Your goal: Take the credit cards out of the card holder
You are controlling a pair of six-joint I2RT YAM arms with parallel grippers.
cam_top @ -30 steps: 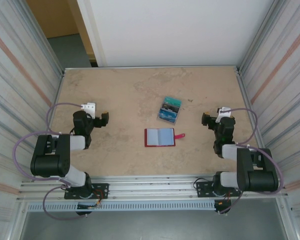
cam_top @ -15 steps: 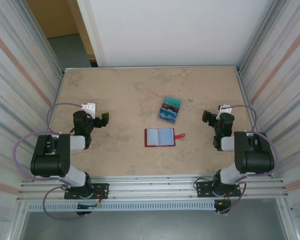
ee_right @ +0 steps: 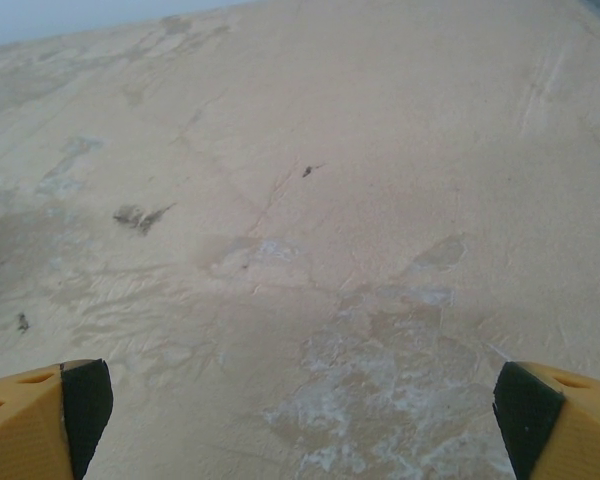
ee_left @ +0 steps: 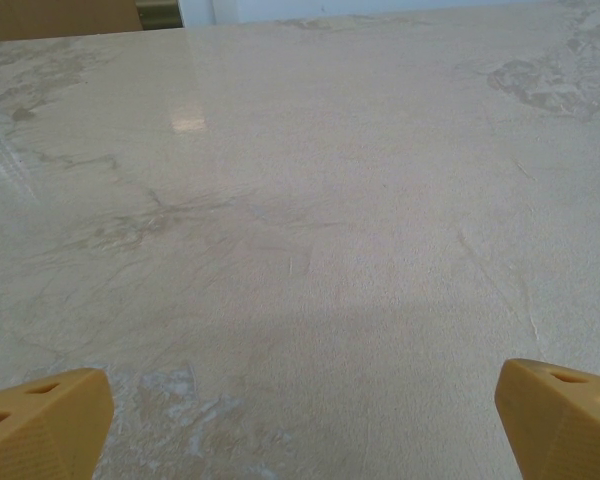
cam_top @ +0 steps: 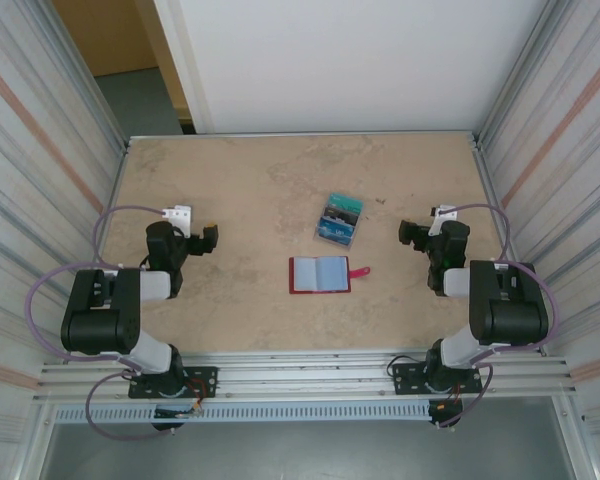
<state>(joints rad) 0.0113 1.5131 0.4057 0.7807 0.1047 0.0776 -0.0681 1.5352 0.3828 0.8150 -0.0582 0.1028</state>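
The clear card holder (cam_top: 319, 274) lies on the table (cam_top: 250, 190), a little nearer to the far edge than to the near one and about midway between the left and right edges. The grey-blue insides of the open red object on its near side face up and its snap tab (cam_top: 360, 270) points to the right edge. The credit cards (cam_top: 339, 221) show at the card holder, in a staggered row. From above I cannot tell if any card is still in its pockets. The left end effector (cam_top: 209, 238) rests near the left edge and the right end effector (cam_top: 412, 236) near the right edge, both well apart from the holder. Each is spread wide and holds nothing. In each wrist view the yellow fingers (ee_left: 42, 420) stand at the two lower corners with only bare table between them. In my judgement the removing has not begun, and the right arm is only starting to move. One end effector should press down on the border of the holder so that it cannot slide. The other should pinch the free edge of a card and pull it flat along the pocket opening, without lifting the holder. The card then goes on the table, away from the holder.
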